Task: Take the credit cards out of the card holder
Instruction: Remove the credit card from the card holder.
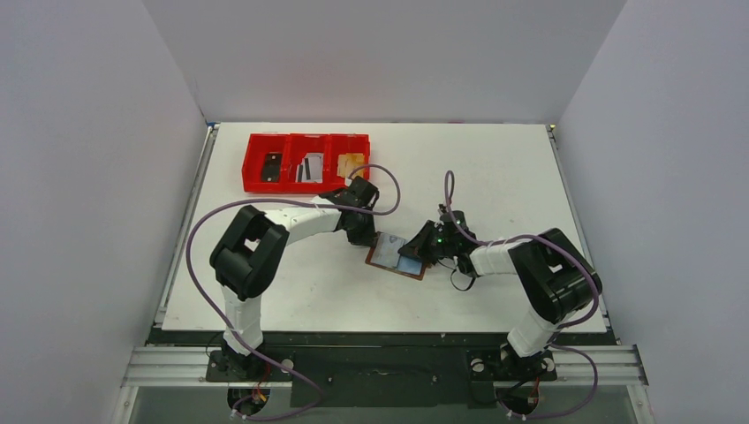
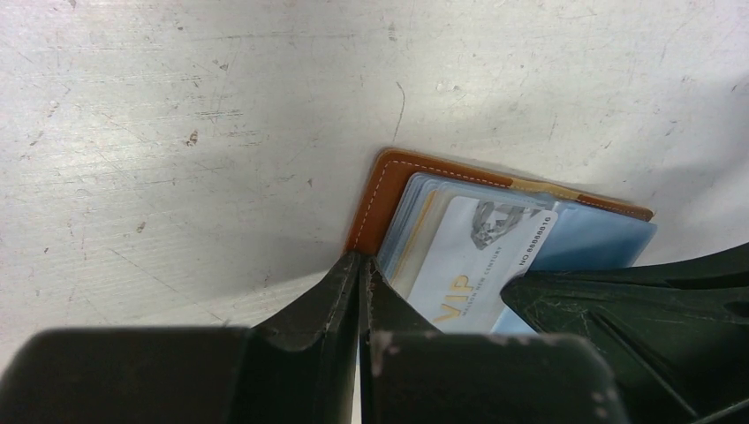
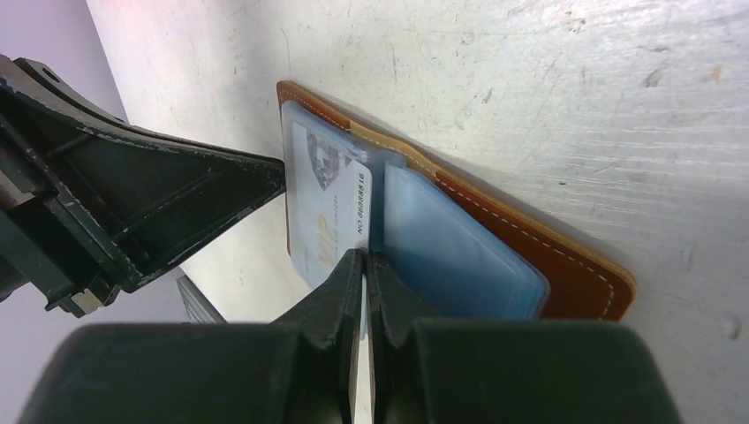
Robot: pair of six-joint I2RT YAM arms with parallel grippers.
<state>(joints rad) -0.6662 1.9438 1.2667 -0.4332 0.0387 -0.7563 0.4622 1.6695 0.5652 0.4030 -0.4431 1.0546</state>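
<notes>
Currently the left gripper (image 2: 360, 265) is clenched, its two fingers pressed flat together. Their tips touch the brown stitched edge of the wallet (image 3: 530, 243) at its left corner. I cannot tell whether the leather is pinched between them.

The right gripper (image 3: 364, 261) is clenched too. Its tips sit on the near edge of a white card (image 3: 331, 203), right beside the printed number. Whether that card is actually caught between the fingers, I cannot tell.

The white card, with gold lettering on its face, lies on top of a stack of cards (image 2: 408, 225) tucked into the wallet's left half. Only the edges of the cards below it show. To its right is a pale blue pocket (image 3: 450, 247).

The wallet lies open and flat near the middle of the white table (image 1: 495, 168), between the two grippers.

Well apart, at the far left of the table, stands a red tray (image 1: 300, 187) with three compartments. Its middle compartment holds a grey striped card (image 1: 309, 166), and the right one holds an orange card (image 1: 351, 164).
</notes>
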